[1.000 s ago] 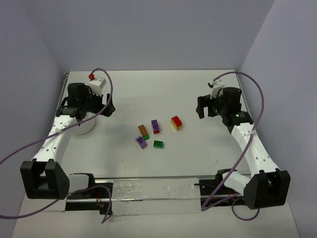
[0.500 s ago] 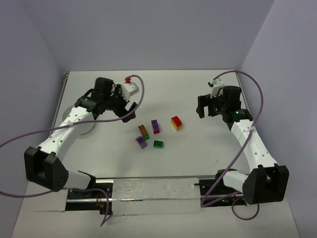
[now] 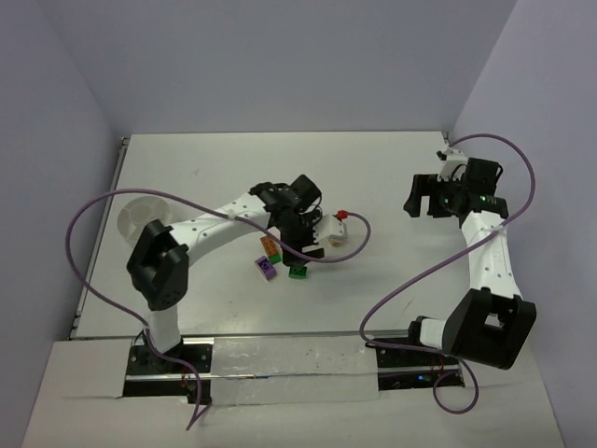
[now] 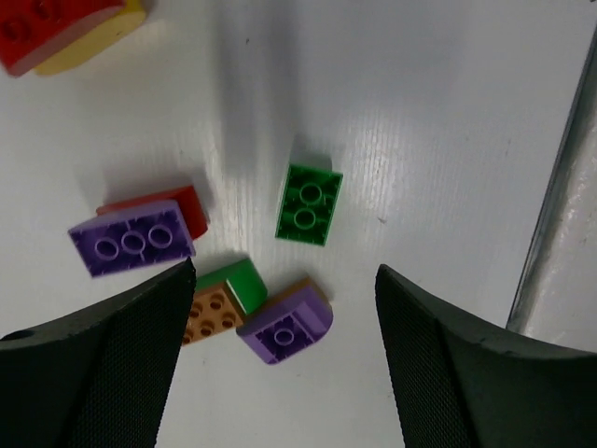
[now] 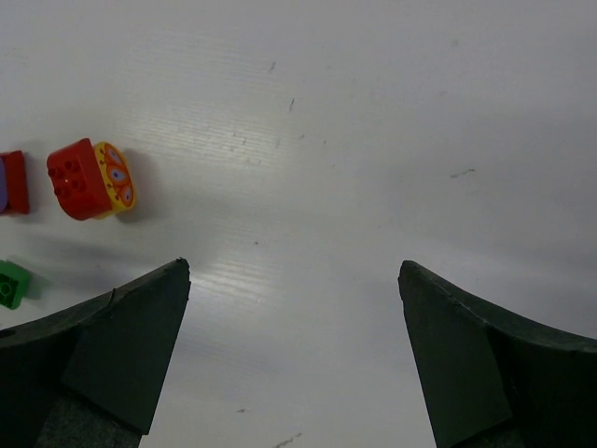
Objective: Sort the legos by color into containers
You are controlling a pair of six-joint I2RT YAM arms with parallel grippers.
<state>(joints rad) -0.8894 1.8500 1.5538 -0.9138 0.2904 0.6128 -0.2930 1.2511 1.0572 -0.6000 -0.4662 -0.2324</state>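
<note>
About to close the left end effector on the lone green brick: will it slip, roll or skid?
The green brick looks like hard moulded plastic, so it is probably stiff and light. It lies flat, studs up, and is boxy, so it is unlikely to roll. Small on a smooth table, it may skid if nudged off-centre.

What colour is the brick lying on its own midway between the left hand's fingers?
Green. That brick shows best in the left wrist view.
</note>
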